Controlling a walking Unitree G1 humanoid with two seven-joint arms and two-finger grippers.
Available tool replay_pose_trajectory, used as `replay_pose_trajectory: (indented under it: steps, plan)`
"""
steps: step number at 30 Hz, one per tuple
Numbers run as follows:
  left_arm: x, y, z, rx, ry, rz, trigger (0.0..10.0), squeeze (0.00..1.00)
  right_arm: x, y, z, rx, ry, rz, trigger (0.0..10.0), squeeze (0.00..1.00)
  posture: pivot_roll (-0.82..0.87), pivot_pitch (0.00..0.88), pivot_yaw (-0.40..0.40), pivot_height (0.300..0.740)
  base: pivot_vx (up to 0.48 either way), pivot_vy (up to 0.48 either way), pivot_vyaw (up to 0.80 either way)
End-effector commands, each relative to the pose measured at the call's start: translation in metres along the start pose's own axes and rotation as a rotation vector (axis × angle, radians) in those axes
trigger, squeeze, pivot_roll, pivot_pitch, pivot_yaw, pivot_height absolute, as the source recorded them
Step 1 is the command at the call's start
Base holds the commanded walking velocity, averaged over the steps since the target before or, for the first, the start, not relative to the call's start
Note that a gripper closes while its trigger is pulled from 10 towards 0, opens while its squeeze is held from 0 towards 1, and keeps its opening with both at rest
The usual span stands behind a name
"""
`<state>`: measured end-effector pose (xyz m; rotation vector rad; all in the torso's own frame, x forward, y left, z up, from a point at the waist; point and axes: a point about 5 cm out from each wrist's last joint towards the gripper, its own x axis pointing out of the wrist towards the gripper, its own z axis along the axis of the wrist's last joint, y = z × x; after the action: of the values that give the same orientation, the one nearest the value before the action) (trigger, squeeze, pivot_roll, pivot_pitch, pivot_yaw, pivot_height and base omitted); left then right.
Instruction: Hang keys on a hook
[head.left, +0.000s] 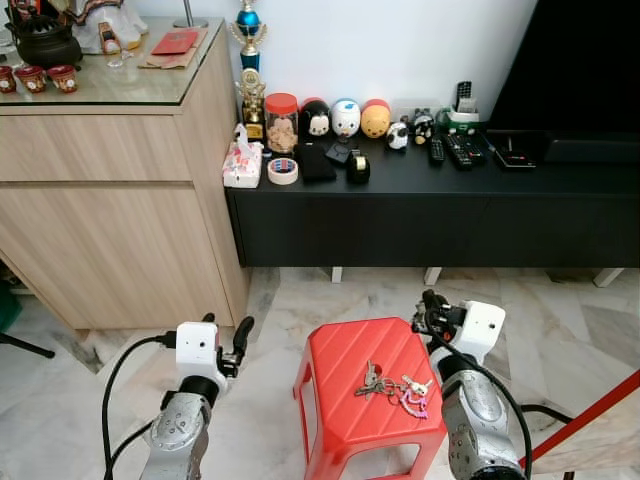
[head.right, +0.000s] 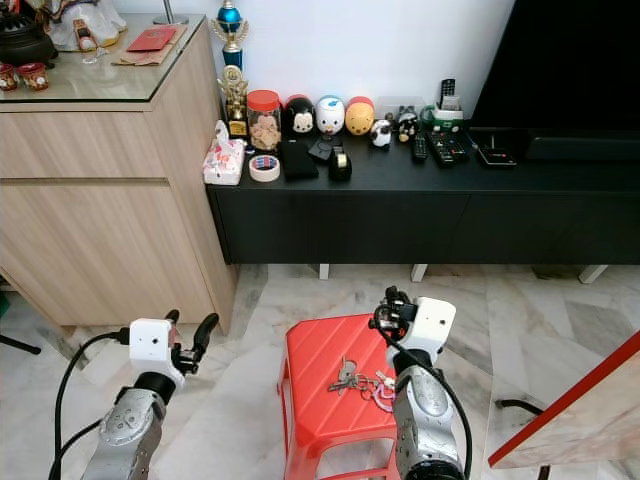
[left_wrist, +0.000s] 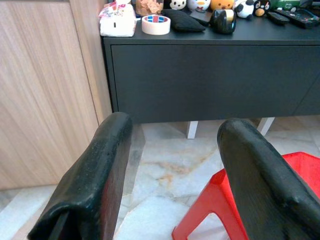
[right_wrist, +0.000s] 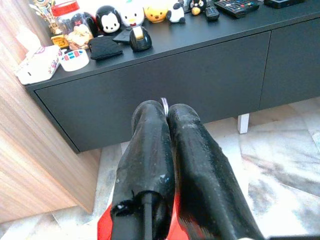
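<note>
The keys (head.left: 392, 385) lie in a loose bunch on top of the red stool (head.left: 345, 365), with a pink beaded charm at the side nearer the right arm. Nothing is lifting them, so by the look of it the task has barely begun: the pick-up is not done, and neither is the carry nor the hanging.

The right hand (head.left: 428, 312) is above the far right corner of the stool, beyond the keys and apart from them. Its two black fingers (right_wrist: 192, 150) are pressed together; a thin sliver of metal shows between their tips in the right wrist view, perhaps a ring, though it is too small to tell.

The left hand (head.left: 229, 345) is raised over the marble floor (head.left: 570, 320), well to the left of the stool, with its fingers (left_wrist: 95, 185) spread wide and nothing between them.

Ahead stand a black low cabinet (head.left: 420, 215) crowded with figurines and remotes, and a wooden sideboard (head.left: 110, 200). I cannot make out a hook anywhere, so it has yet to be found.
</note>
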<state>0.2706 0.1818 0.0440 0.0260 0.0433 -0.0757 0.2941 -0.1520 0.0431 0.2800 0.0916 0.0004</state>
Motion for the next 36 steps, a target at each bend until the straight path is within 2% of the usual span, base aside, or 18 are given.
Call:
replay_pose_trajectory:
  steps: [1,27,36]
  plan:
    - [0.0022,-0.004,0.0019,0.009,-0.013,-0.017,10.0,0.0,0.002,0.002,0.0063,0.005,-0.024,0.002,10.0,0.0,0.07,0.0,-0.074,0.717,0.0,0.0,0.0]
    - [0.0008,-0.0056,0.0053,0.029,-0.028,-0.026,10.0,0.0,0.0026,0.0066,0.0057,0.018,-0.018,0.0,10.0,0.0,0.07,0.0,-0.076,0.717,-0.225,0.0,0.0]
    - [0.0006,-0.0054,0.0044,0.039,-0.019,-0.026,10.0,0.0,0.003,0.0059,0.006,0.017,-0.017,-0.003,10.0,0.0,0.08,0.0,-0.077,0.717,0.0,0.0,0.0]
